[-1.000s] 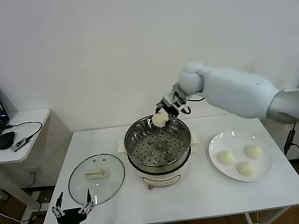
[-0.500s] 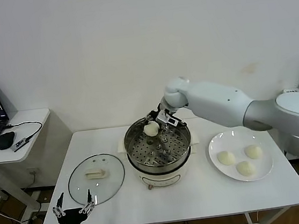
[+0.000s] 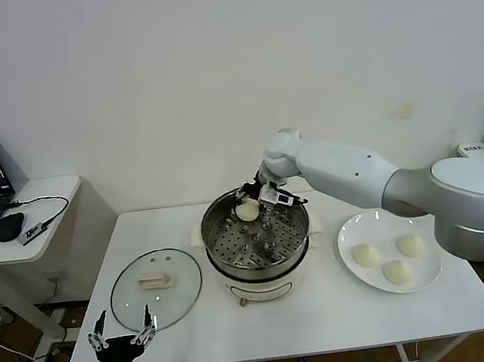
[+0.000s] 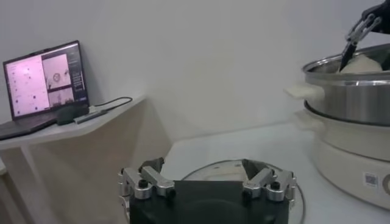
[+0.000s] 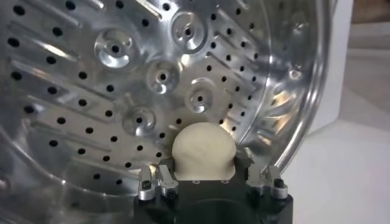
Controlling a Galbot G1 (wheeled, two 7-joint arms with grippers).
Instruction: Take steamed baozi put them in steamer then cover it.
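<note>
**Baozi: first bun at the steamer, three to go, lid still off**

Baozi number one sits low inside the steamer, near the far wall of the steel basket, with the right gripper right over it. In the right wrist view the bun rests on the perforated floor between the two jaws, which stand a little apart from its sides rather than pinching it; I judge this as the moment of release, though whether contact is fully broken cannot be told. The other three baozi lie on the white plate on the counter, to the right of the steamer and well apart from it. The cover lies flat on the counter to the steamer's left, handle up, untouched. The left gripper hangs parked at the counter's near edge, just in front of the cover, jaws spread wide and holding nothing.

So roughly a quarter of the loading looks done. Left: three more buns from the plate, then the cover onto the steamer.
</note>
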